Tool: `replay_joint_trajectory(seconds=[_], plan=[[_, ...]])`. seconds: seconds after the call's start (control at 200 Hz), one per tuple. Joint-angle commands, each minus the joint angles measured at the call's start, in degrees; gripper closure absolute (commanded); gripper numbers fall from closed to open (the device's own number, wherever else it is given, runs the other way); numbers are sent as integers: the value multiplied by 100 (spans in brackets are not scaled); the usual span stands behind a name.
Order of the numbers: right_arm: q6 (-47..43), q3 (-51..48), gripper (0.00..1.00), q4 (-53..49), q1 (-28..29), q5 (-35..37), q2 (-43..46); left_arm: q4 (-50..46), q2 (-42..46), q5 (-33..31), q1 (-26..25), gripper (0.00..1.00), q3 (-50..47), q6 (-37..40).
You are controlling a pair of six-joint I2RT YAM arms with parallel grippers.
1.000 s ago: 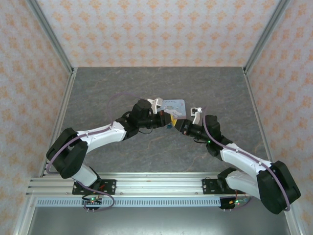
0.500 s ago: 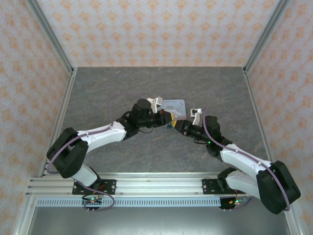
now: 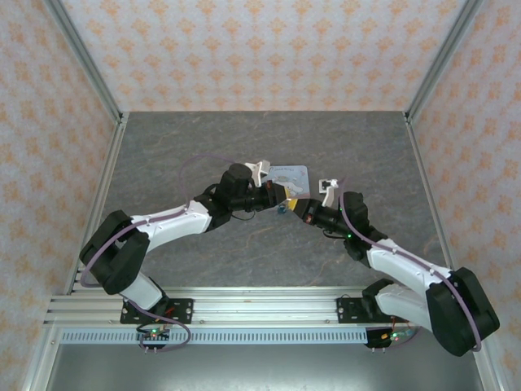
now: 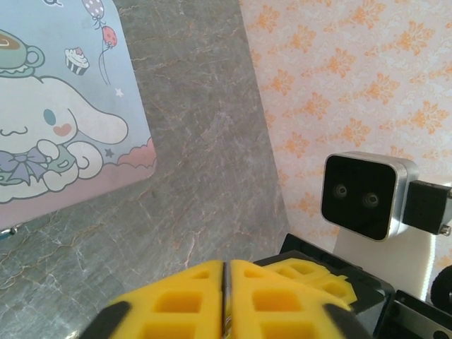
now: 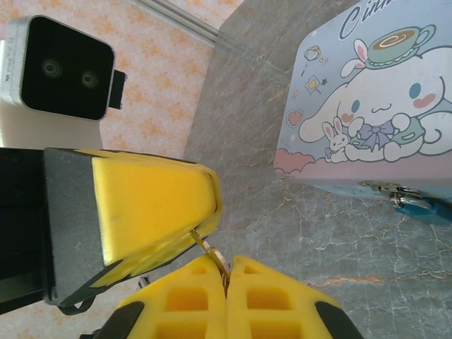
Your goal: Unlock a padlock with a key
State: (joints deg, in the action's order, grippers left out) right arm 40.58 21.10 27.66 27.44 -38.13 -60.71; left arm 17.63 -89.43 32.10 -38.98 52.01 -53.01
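Padlock — at edge of tin

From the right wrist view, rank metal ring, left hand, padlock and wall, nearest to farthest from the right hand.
1. metal ring, at the right hand's fingertips.
2. left hand, just upper left.
3. padlock, right, at tin's edge.
4. wall, far back.

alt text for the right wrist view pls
The shut right claw and the yellow tip of the left claw meet on a small metal key above the grey table. Behind, a pastel cartoon tin lies flat, a blue padlock at its latch.
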Motion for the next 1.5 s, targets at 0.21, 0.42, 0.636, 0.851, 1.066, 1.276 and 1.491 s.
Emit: replay_joint_trajectory(seconds=[0.21, 0.42, 0.636, 0.851, 1.066, 1.276, 1.491], plan=[[-910, 374, 100, -1814, -8, 994, 511, -1469, 478, -708, 291, 33, 436, -1517], [-1804, 874, 100, -2685, 808, 2508, 594, -2359, 223, -180, 325, 32, 889, -2631], [-2519, 1256, 100, -2898, 1649, 3800, 379, -2482, 205, -113, 236, 38, 917, -3260], [-2869, 1592, 100, -2902, 1963, 4058, 33, -2319, 177, -157, 128, 46, 838, -3539], [-2957, 1678, 100, -2821, 2081, 4042, -134, -2187, 51, -177, 67, 50, 803, -3665], [-2990, 1687, 100, -2792, 2090, 3954, -131, -2127, -63, -213, 22, 53, 842, -3732], [-3070, 1728, 100, -2834, 2090, 3937, -186, -2067, -153, -213, -20, 61, 881, -3786]])
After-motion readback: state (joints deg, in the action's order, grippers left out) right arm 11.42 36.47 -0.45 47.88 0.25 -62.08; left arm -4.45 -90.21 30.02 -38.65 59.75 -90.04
